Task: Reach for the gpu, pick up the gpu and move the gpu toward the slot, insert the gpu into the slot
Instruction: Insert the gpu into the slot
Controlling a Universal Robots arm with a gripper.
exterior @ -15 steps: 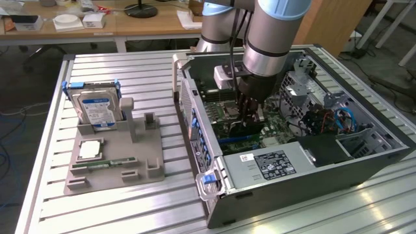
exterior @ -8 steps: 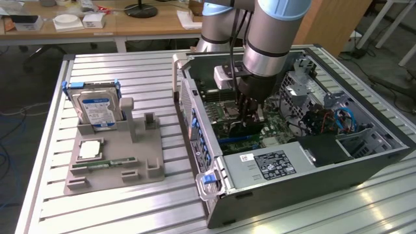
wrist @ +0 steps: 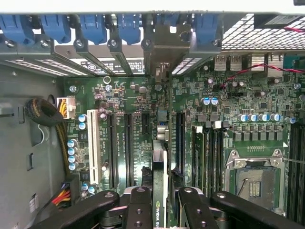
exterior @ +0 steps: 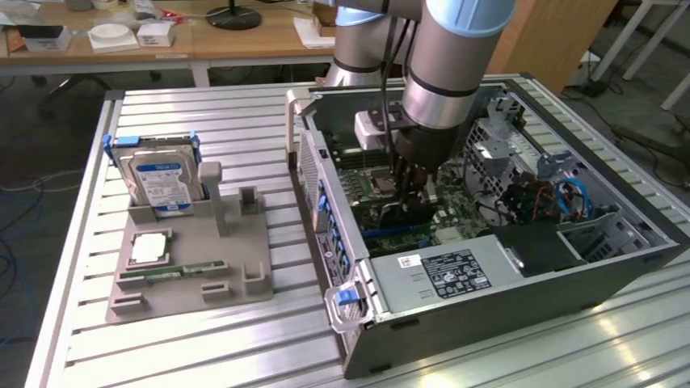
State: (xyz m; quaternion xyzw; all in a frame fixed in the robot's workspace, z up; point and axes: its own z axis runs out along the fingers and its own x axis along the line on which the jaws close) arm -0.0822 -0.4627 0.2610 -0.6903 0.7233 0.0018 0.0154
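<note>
My gripper (wrist: 164,206) is deep inside the open computer case (exterior: 518,275), shut on the gpu (wrist: 159,191). The gpu is a thin dark card seen edge-on between the two black fingers (wrist: 138,210). Its silver bracket (wrist: 161,45) stands at the case's rear panel. The card hangs upright over the green motherboard (wrist: 224,100), in line with the parallel connector strips. The slot under it is hidden by the card; black strips (wrist: 127,148) lie to either side. In the exterior view the gripper (exterior: 413,198) reaches down to the board beside a blue strip (exterior: 390,234).
A grey fixture (exterior: 189,259) at the exterior view's left holds a hard drive (exterior: 161,182), a processor (exterior: 148,246) and a memory stick (exterior: 173,271). Inside the case are the processor socket (wrist: 252,179), a power supply (exterior: 453,271) and cables (exterior: 555,198). The case walls close in around the arm.
</note>
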